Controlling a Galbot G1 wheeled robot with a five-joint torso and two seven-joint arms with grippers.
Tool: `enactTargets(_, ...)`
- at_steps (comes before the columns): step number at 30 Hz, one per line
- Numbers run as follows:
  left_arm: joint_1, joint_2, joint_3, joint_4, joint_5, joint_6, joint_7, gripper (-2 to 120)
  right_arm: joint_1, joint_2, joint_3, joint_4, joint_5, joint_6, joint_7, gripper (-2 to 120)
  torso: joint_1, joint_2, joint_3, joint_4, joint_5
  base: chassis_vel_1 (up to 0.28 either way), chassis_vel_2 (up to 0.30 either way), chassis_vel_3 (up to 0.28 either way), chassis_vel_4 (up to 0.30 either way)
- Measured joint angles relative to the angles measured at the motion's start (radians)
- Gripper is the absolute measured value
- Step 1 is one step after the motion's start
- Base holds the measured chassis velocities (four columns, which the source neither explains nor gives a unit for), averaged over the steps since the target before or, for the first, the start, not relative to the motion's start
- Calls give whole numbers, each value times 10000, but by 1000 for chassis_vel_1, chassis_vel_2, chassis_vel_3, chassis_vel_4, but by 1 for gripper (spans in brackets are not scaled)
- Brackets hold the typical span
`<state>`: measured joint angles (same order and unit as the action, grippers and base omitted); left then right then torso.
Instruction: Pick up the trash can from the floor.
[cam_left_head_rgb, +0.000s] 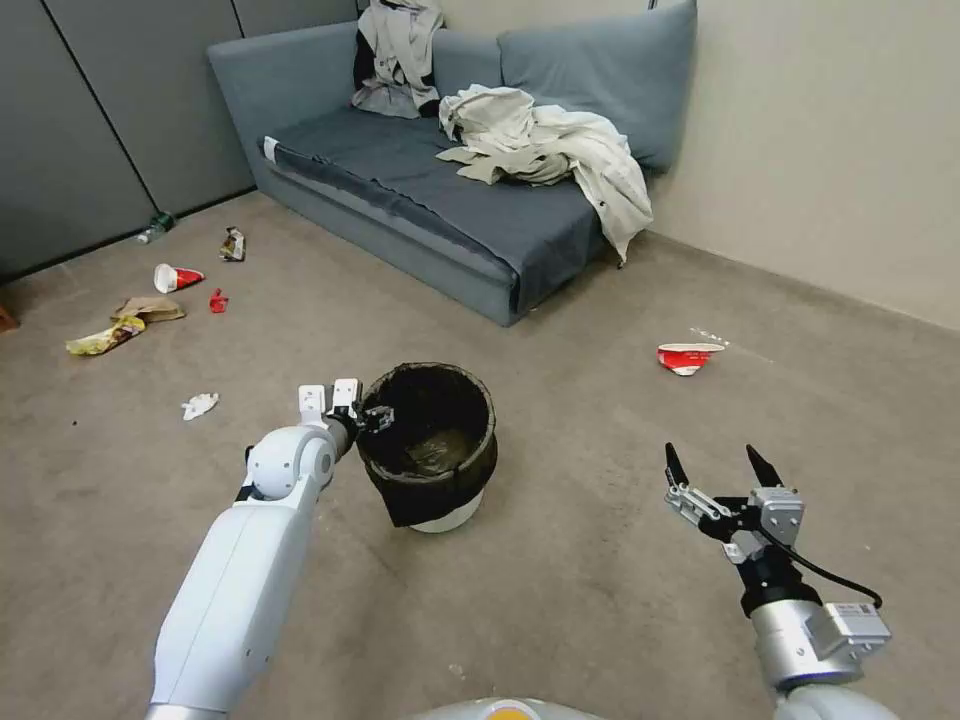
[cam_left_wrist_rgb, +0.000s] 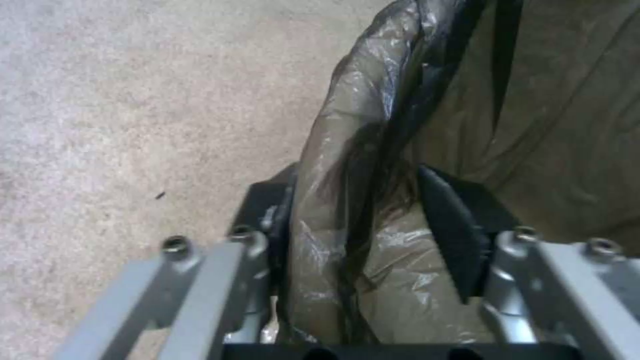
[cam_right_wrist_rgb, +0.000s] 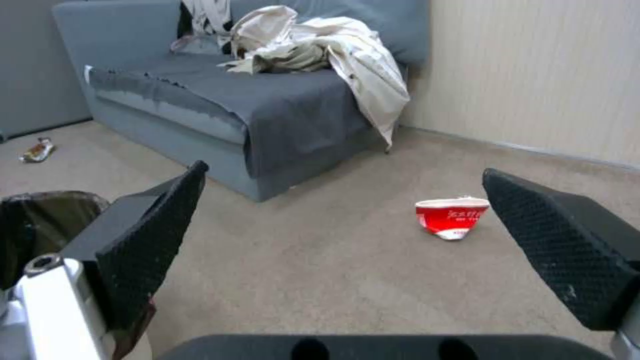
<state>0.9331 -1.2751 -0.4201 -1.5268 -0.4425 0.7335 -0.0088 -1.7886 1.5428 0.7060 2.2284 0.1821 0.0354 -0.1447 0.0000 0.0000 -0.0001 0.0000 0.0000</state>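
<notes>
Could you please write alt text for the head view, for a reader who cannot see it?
The left gripper straddles the bag-lined rim of the trash can, which stands upright on the floor. The right gripper hangs open and empty to the bin's right. Behind are a sofa with clothes and scattered litter, including a crushed red cup.

You get even, soft room light with faint shadows beside the small round white bag-lined trash can (cam_left_head_rgb: 430, 450), whose glossy plastic blurs close up.
</notes>
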Motion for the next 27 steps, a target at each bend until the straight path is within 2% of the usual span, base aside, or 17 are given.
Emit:
enactTargets(3,-29,-23,10,17,-54,2,-33,32,4,5,-1,-1,-5,-6,11,100,0,0,0,0,0,0,0,0,0)
enactTargets(5,-41,-33,12,13,-154,3,-81,22,14,3,0,-1,-6,-8,18,100,0,0,1,0,0,0,0,0,0)
enactTargets(6,-41,-33,12,13,-154,3,-81,22,14,3,0,-1,-6,-8,18,100,0,0,1,0,0,0,0,0,0)
enactTargets(8,-55,-69,24,-20,-352,5,-340,11,42,-18,3,-16,-8,-21,47,100,0,0,1,2,0,0,0,0,0)
enactTargets(12,42,-151,-9,-262,-775,25,-597,5,49,-56,3,-19,-7,-59,108,100,0,0,1,0,-4,0,0,0,0)
enactTargets(19,450,-179,-180,-1194,-1305,-37,-930,4,64,-123,17,9,25,-97,177,100,0,0,3,-4,-4,0,0,0,0)
enactTargets(21,796,-113,-276,-1902,-1610,-279,-998,4,81,-128,11,24,34,-118,185,100,0,0,3,-1,-1,0,0,0,0)
enactTargets(22,796,-113,-276,-1902,-1610,-279,-998,4,81,-128,11,24,34,-118,185,100,0,0,3,-1,-1,0,0,0,0)
enactTargets(25,1361,-6,-457,-2707,-1800,-799,-764,4,96,-118,-26,33,35,-131,187,100,0,0,1,-1,0,0,0,0,0)
enactTargets(27,1560,37,-500,-2924,-1830,-1048,-661,4,98,-114,-33,35,36,-133,187,100,0,0,2,-2,0,0,0,0,0)
